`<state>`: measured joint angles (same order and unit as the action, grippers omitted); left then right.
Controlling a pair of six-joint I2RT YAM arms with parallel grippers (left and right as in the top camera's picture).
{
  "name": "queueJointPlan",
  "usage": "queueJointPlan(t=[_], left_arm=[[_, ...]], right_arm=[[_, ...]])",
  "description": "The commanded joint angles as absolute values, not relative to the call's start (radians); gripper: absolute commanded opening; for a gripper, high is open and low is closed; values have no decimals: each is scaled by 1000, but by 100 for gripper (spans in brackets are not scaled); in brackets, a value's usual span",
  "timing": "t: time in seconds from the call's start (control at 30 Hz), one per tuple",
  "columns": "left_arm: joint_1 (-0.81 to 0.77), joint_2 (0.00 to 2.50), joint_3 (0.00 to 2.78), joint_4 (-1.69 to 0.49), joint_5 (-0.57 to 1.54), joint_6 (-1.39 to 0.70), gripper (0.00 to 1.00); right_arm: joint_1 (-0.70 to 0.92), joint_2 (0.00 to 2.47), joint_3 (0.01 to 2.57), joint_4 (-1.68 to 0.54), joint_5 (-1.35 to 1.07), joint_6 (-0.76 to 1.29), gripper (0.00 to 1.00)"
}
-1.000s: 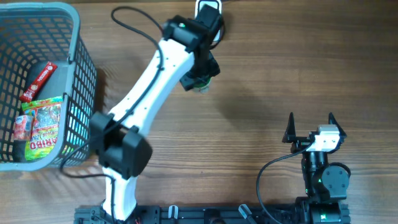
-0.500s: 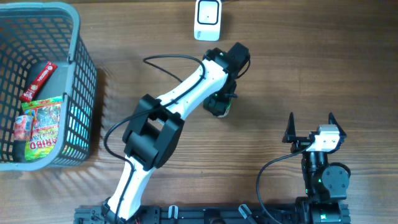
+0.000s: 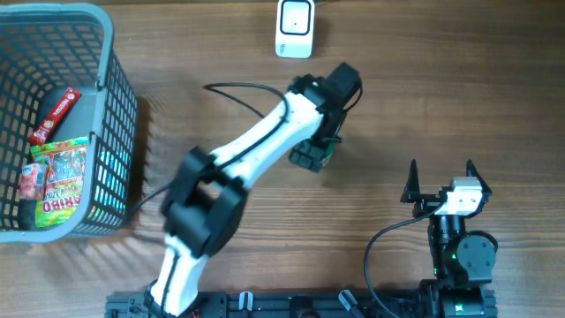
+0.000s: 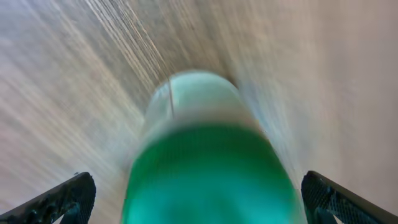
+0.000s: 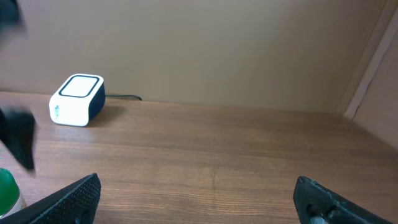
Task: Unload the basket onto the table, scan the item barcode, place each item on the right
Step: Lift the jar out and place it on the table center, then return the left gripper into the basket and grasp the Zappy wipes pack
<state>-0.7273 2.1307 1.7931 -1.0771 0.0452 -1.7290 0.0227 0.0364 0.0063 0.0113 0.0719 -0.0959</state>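
The item, a green and white container (image 4: pixel 205 162), fills the blurred left wrist view and rests on the wood. My left gripper (image 4: pixel 199 202) is open around it, with a gap showing beside each black finger. From overhead the left gripper (image 3: pixel 313 155) covers the item (image 3: pixel 326 157) except for a green sliver. The white barcode scanner (image 3: pixel 294 27) sits at the table's far edge, behind the left gripper, and appears in the right wrist view as a small white box (image 5: pixel 76 99). My right gripper (image 3: pixel 439 183) rests open and empty at the near right.
A grey plastic basket (image 3: pixel 122 106) stands at the far left, holding a Haribo bag (image 3: pixel 62 181), a red wrapped bar (image 3: pixel 55 115) and other snack packs. The left arm (image 3: pixel 247 150) stretches diagonally across the table's middle. A black cable (image 3: pixel 225 88) loops beside it.
The left arm swung back from the scanner toward the table's middle with the item. Its jaws then spread wide, letting go of the item. The right arm has not moved.
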Motion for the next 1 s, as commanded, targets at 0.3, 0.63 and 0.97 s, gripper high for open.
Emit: queueJointPlan(t=[0.3, 0.63, 0.97], left_arm=[[-485, 1307, 1800, -1195, -503, -1103, 100], [359, 1280, 1799, -1406, -281, -1052, 100], [550, 1634, 1644, -1328, 35, -790, 100]], right_arm=[[16, 36, 5, 13, 67, -105, 100], [16, 36, 5, 13, 67, -105, 100], [16, 36, 5, 13, 67, -105, 100]])
